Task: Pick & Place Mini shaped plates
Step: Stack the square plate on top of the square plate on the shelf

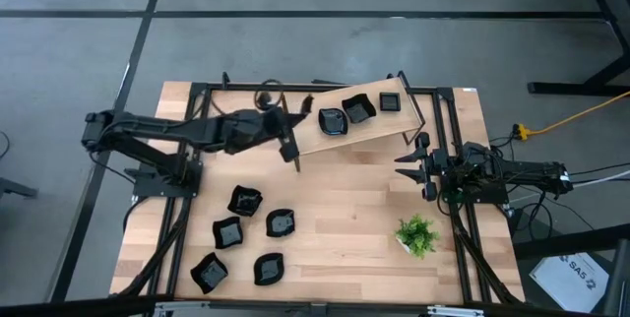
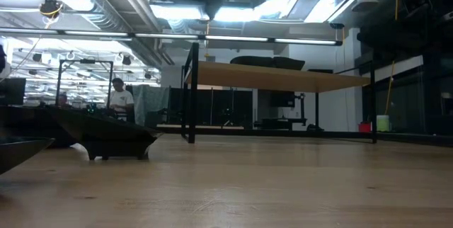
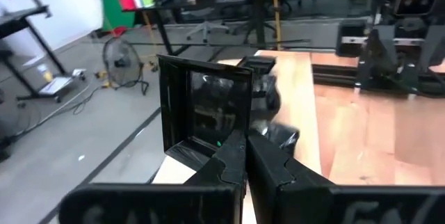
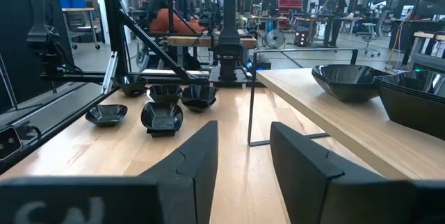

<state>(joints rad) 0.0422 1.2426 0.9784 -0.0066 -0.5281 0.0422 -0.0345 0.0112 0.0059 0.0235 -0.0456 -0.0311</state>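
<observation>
Black glossy mini plates (image 1: 246, 236) lay in a loose cluster of five on the near left part of the wooden table (image 1: 345, 209), none touching its neighbour as far as the overhead view showed. To the near right stood a small green potted plant (image 1: 416, 234), well apart from them. Farther back at the right edge, the right gripper (image 1: 408, 164) waited well above the table with its fingers (image 4: 191, 165) apart and nothing between them. Beyond that, a raised wooden shelf (image 1: 369, 130) ran along the far side, carrying three more black dishes (image 1: 356, 112) side by side toward its right end. The left gripper (image 1: 292, 156) hung at the shelf's near left end, its fingers (image 3: 278, 172) pressed together; a square black plate (image 3: 201, 109) stood on edge right in front of them, though whether it was pinched was unclear.
</observation>
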